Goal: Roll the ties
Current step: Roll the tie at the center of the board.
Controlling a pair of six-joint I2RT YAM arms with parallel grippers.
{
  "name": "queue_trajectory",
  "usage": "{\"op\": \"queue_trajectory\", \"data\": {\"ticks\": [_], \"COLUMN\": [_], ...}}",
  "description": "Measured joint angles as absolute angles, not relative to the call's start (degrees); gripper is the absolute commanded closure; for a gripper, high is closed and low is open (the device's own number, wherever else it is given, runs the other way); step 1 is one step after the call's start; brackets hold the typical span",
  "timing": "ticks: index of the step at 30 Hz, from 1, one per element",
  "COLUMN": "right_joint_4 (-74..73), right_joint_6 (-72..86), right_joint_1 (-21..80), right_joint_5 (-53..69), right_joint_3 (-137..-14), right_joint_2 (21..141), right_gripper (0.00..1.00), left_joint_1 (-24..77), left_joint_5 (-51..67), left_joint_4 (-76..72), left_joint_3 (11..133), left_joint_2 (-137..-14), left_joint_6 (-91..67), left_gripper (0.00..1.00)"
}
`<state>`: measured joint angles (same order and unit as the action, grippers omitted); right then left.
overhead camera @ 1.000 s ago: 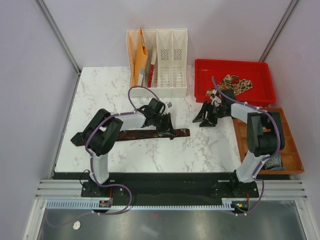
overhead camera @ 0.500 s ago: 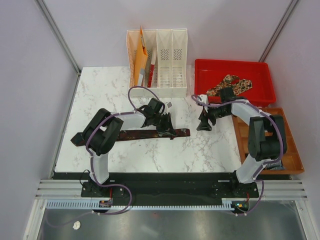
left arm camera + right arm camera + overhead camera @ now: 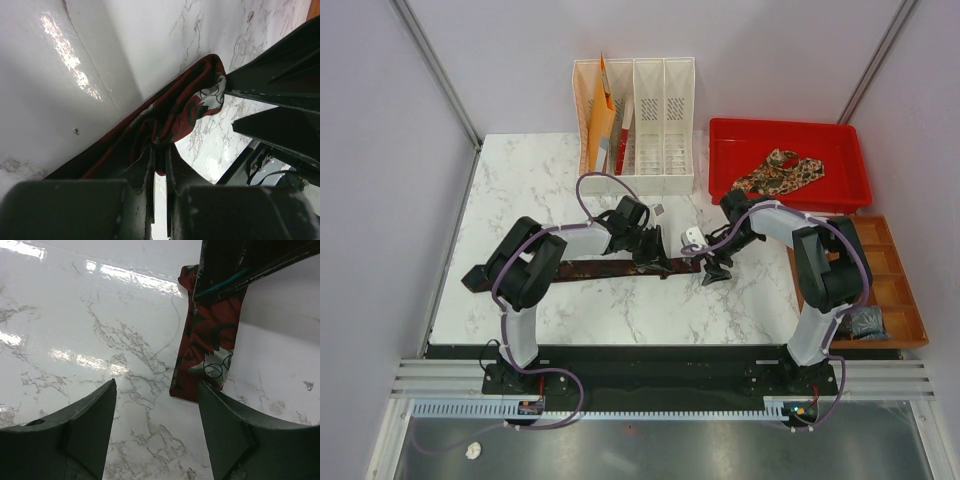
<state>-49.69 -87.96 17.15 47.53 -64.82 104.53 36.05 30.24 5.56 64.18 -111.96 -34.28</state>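
Top external view: maroon tie (image 3: 590, 269) laid out flat on the table (image 3: 520, 190), running from 9 o'clock towards the middle, one end poking out towards 3 o'clock. Left tool (image 3: 660, 264) pressed together on the cloth close to that end, pinching a bunched-up fold (easier to see from the left wrist). Right tool (image 3: 710, 275) spread wide right beside the tip, nothing in it. Paisley tie (image 3: 782, 170) crumpled in the red tray (image 3: 840, 140) up at 1 o'clock, not in play yet.

Handling guess: light, floppy, probably a bit slick. Puckers under the pinch, so no chance of keeping a shape unaided. Best bet looks like grabbing the very tip across its full width and keeping the rest taut while rolling. Otherwise likely to slide out or wind up crooked.
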Motion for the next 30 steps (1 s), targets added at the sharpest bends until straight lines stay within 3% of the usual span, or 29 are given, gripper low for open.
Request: {"op": "queue_trajectory", "data": {"ticks": [5,15,28,30], "right_joint_4": [-47.4,-40.9,-39.2,-40.3], "right_joint_6": [-85.7,-79.1,-80.2,-81.3], "right_joint_1": [17.5,16.3,19.3,19.5], "right_joint_5": [44.9,43.4,41.8,41.5], "right_joint_3": [-65.0,-65.0,-64.9,-64.9], "right_joint_2": [105.2,104.1,104.1,104.3], "right_gripper": [0.33,0.28,0.34,0.38], "left_joint_1": [36.0,35.7,35.4,35.3], "left_joint_5": [30.3,31.2,32.2,32.3], "left_joint_4": [5.6,5.3,5.0,5.0], "left_joint_3": [64.2,64.2,64.2,64.2], "left_joint_2": [-112.0,-112.3,-112.6,-112.6], "left_joint_6": [-34.3,-34.3,-34.3,-34.3], "left_gripper": [0.96,0.96,0.96,0.96]}}
